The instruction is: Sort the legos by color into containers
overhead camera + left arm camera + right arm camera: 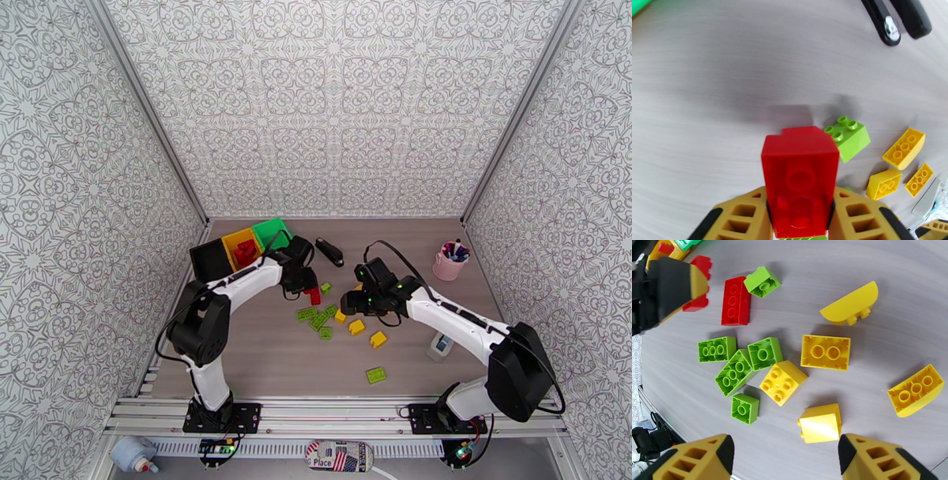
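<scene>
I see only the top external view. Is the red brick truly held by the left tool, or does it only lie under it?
Observer: Held. In the left wrist view the left tool is shut on the red brick, pinched from both sides.
Operator: And the right tool?
Observer: In the right wrist view the right tool is open and empty; a yellow brick lies on the table just ahead of it.

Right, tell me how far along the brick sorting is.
Done: red bricks sit in the yellow bin. In hand: the left gripper is shut on a red brick. Left: another red brick, plus green bricks and yellow bricks loose on the table, the open right gripper above them.
</scene>
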